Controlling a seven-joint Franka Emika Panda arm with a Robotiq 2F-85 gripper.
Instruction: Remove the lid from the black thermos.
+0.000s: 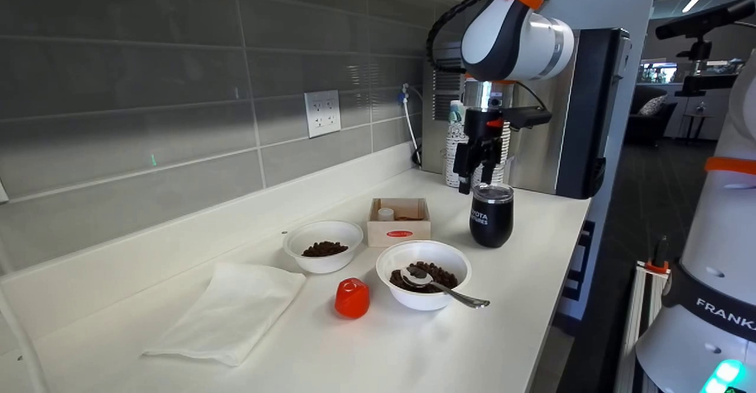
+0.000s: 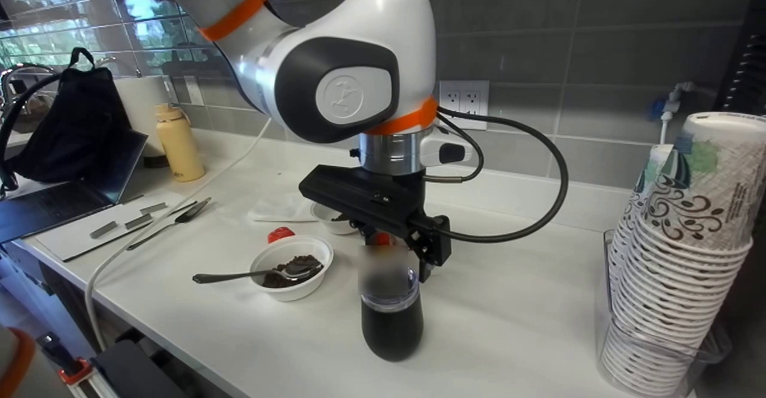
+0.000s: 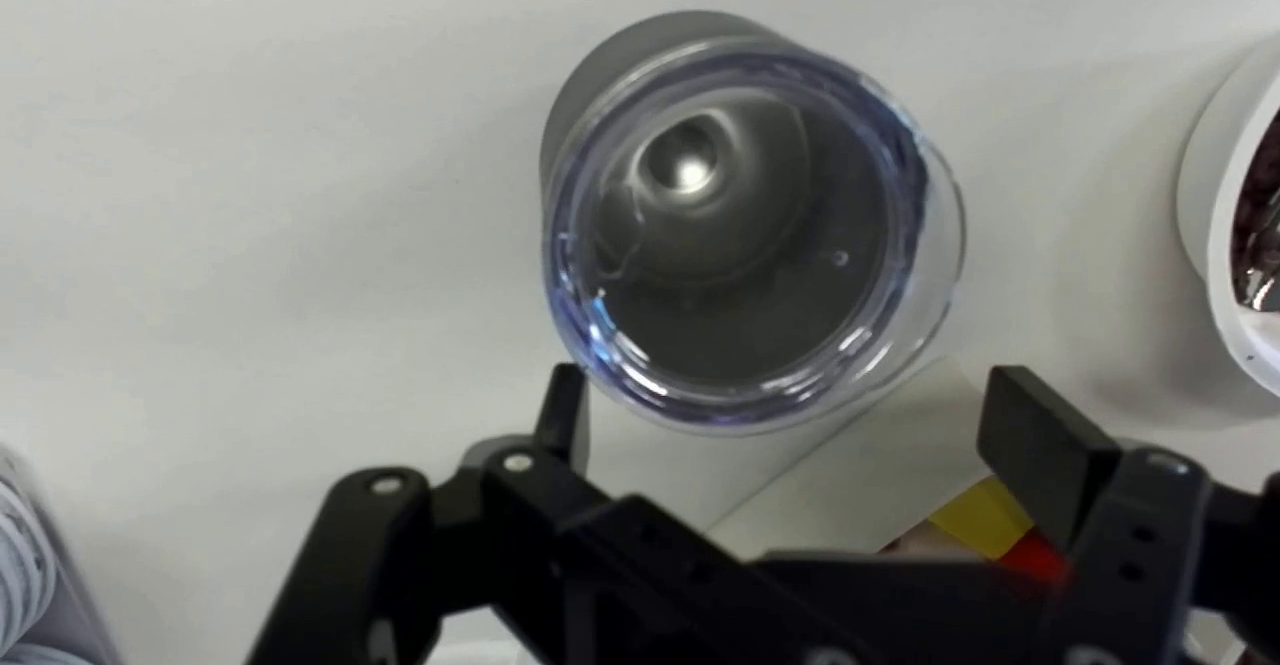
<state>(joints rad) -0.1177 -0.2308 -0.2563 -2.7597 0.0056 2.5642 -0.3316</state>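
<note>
The black thermos (image 1: 491, 223) stands upright on the white counter, and it also shows in an exterior view (image 2: 392, 333). A clear, round plastic lid (image 1: 494, 192) sits on its top; in the wrist view the lid (image 3: 745, 320) is see-through with a shiny bluish rim. My gripper (image 1: 476, 181) is above and beside the lid, pointing down. In the wrist view its two fingers (image 3: 800, 427) are spread wide with nothing between them, at the lid's lower edge. A blurred patch hides part of the lid and fingers in an exterior view.
A white bowl with a spoon (image 1: 424, 298), another white bowl (image 1: 323, 263), a small red cup (image 1: 352, 298) and a wooden box (image 1: 399, 233) stand near the thermos. Stacked paper cups (image 2: 658, 302) stand nearby. A tiled wall (image 1: 307, 174) runs behind the counter.
</note>
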